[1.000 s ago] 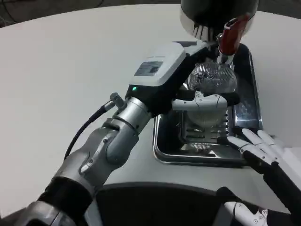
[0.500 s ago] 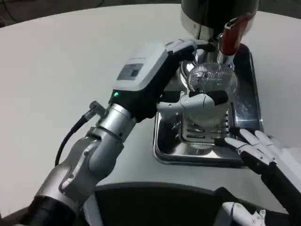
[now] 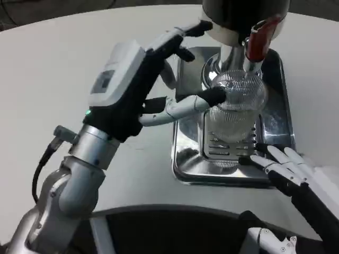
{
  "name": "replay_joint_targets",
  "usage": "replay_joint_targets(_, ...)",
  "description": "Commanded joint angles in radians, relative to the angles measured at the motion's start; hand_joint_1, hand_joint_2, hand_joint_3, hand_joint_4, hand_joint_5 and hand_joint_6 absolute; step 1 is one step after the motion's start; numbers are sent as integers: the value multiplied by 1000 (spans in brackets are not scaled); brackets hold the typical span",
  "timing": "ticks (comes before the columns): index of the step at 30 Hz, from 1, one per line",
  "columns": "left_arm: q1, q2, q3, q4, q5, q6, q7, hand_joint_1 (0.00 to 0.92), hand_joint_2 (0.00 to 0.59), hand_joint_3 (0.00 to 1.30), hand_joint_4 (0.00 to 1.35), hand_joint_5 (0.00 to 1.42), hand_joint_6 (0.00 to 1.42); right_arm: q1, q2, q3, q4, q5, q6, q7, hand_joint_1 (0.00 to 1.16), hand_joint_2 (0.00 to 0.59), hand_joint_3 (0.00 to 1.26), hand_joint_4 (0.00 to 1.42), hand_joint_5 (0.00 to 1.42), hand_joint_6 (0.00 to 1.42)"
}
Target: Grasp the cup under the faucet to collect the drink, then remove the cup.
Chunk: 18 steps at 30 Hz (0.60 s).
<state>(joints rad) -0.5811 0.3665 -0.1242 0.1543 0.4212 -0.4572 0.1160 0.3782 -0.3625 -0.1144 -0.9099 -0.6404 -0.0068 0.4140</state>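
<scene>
Your left hand point(image 3: 139, 79) sits off the tray's left edge, fingers spread wide, holding nothing. One lower finger reaches rightward, its dark tip overlapping the left side of the cup in view; you cannot tell from this angle whether there is real contact. The upper fingers fan up and right toward the dispenser's base, apart from the cup.

The cup, clear and ribbed, stands upright below and to the right of that fingertip, on the slotted grate point(image 3: 225, 149) inside the metal tray point(image 3: 186, 159). It sits directly below the faucet point(image 3: 258, 41), whose red handle hangs over the cup's far rim. The dark dispenser body point(image 3: 241, 16) rises behind it.

Your right hand point(image 3: 294, 169) hovers over the tray's near right corner, fingers extended and slightly apart, tips well above the tray rim, holding nothing. The cup stands beyond those fingertips, apart from them.

The tray sits on the white table point(image 3: 63, 58).
</scene>
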Motion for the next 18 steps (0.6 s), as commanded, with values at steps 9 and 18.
replay_joint_targets(9,-27,5,80,-150,-330,62,-258,0,103,313,351,419,491,-18,12,-5,6,6,21,-12,329,407,132,32,4,0)
replay_joint_targets(18,-130,-10,90,-151,-515,222,-434,0,109,280,298,372,412,-40,9,-11,21,-4,35,-16,329,407,107,18,0,0)
